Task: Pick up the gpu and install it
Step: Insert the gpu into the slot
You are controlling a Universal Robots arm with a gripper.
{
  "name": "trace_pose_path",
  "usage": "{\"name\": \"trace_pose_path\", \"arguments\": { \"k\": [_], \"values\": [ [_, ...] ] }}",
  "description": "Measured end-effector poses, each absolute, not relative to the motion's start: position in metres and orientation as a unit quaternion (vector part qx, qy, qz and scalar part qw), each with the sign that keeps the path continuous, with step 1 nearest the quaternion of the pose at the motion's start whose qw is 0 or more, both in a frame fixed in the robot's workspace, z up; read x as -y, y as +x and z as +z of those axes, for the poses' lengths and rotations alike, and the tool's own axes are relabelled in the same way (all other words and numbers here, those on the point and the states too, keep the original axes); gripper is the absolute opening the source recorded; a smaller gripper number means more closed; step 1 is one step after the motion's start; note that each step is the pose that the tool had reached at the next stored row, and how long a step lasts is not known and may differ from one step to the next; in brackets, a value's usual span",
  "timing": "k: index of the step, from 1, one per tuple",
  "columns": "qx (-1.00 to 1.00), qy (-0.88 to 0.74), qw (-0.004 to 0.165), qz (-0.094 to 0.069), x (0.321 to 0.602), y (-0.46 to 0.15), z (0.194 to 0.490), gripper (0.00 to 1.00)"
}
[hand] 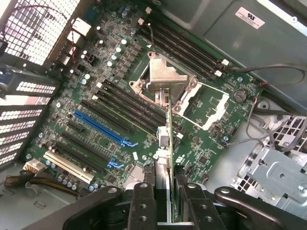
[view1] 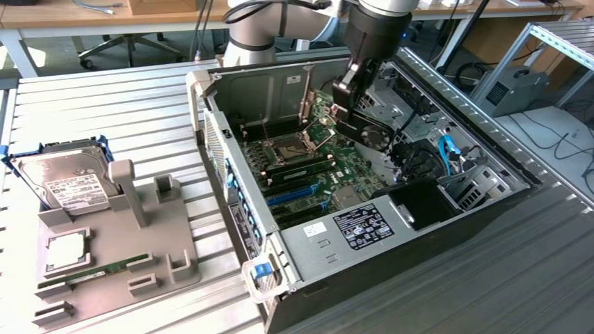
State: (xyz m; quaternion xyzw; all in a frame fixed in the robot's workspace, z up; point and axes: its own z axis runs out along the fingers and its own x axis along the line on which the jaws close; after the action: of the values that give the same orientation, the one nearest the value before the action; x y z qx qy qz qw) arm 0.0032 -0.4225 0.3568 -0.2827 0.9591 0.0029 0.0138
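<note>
My gripper (view1: 354, 85) hangs inside the open computer case (view1: 320, 240), shut on the gpu (view1: 360, 124). The black card hangs below the fingers, above the motherboard (view1: 311, 163), and its round fan (view1: 376, 134) faces the exterior camera. In the wrist view the gpu (hand: 168, 139) is seen edge-on, clamped between the two black fingers (hand: 144, 194), with its silvery end bracket (hand: 161, 76) at the far end. The card hovers over the memory slots and CPU socket (hand: 204, 103). The blue expansion slots (hand: 103, 127) lie apart from it, off to one side.
The case's rear wall (view1: 264, 90) and drive cage (view1: 469, 188) with blue cables (view1: 447, 153) flank the card. On the exterior view's left, a grey fixture (view1: 139, 229) holds a silver hard drive (view1: 60, 179), a green memory stick (view1: 93, 270) and a square chip (view1: 67, 252).
</note>
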Motion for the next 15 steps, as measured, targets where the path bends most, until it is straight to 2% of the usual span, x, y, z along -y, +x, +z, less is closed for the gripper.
{"name": "trace_pose_path", "arguments": {
  "k": [15],
  "values": [
    [-0.947, -0.322, 0.014, 0.003, 0.4225, 0.0032, 0.3568, 0.27]
  ]
}}
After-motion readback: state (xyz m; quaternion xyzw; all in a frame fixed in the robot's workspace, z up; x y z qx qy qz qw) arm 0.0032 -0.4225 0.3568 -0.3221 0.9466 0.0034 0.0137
